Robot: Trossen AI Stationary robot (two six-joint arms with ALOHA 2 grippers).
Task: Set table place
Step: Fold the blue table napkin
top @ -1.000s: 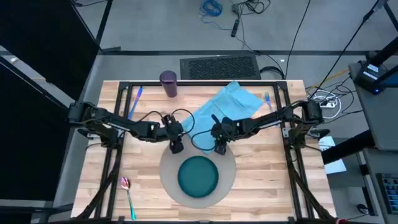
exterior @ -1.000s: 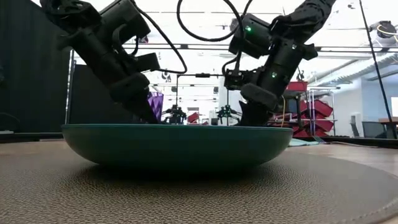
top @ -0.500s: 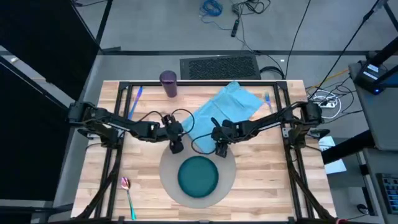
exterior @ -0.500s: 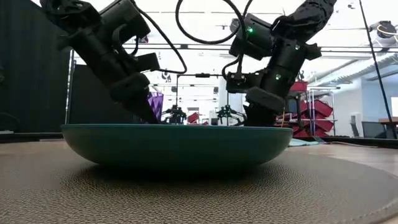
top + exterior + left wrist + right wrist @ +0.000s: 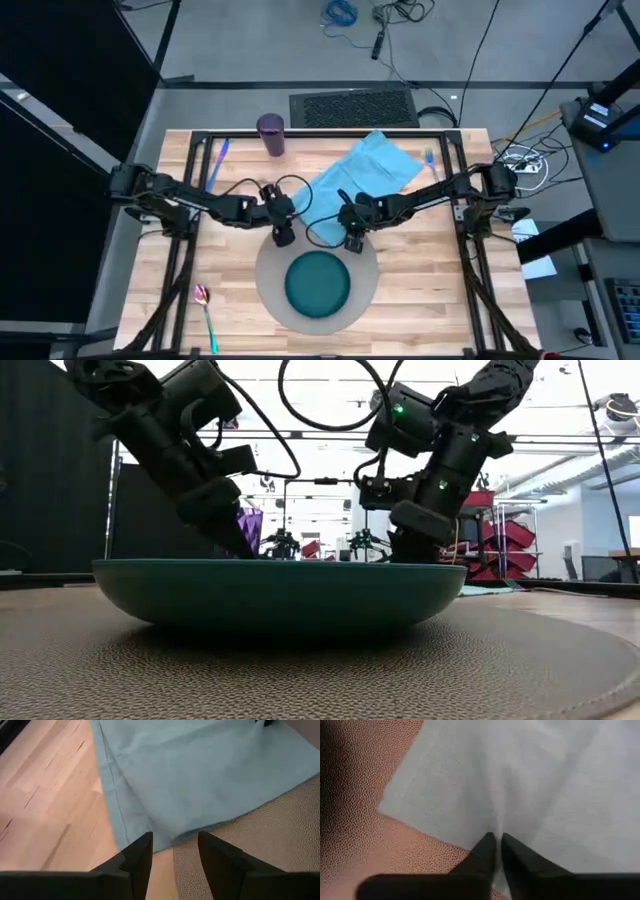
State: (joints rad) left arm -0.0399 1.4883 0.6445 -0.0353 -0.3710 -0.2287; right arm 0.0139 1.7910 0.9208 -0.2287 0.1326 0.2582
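R gripper point(image 5: 352, 243) has risen a bit vs 1 s ago, fingers pinched on napkin point(image 5: 365, 168) edge, lifting it slightly. Plate point(image 5: 280, 593) nudged a touch toward L gripper point(image 5: 283, 238), away from R.

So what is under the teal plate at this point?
The teal plate sits on the round grey mat, which lies on the table. The light blue napkin overlaps the mat's far edge, not under the plate as far as shows. Beneath the plate's middle is hidden.
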